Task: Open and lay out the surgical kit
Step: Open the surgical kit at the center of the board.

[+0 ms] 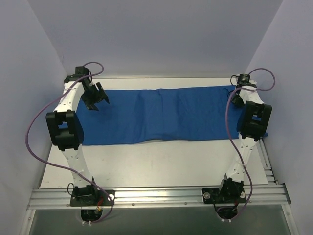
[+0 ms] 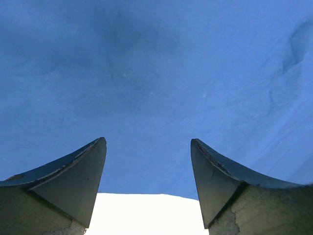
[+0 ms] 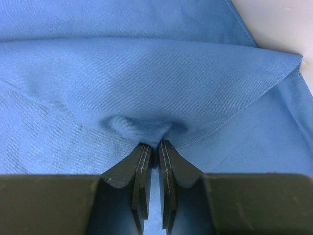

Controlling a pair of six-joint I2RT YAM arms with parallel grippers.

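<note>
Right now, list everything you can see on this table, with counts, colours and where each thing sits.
blue cloth: one, royal blue, stretched left to right across the far half of the table.
table: one, white, bare in front of the cloth.
rail: one, silver, near edge.
cables: two, purple, one along each arm.
left pincer: one, black, open over the cloth's left end.
right pincer: one, black, shut on a cloth fold at the right end.

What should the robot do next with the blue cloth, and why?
Probably lift the right gripper a little and pull its pinch outward. It is shut on a folded flap of the blue cloth, so that flap looks ready to open. The left gripper is open over the cloth's other end, holding nothing.
</note>
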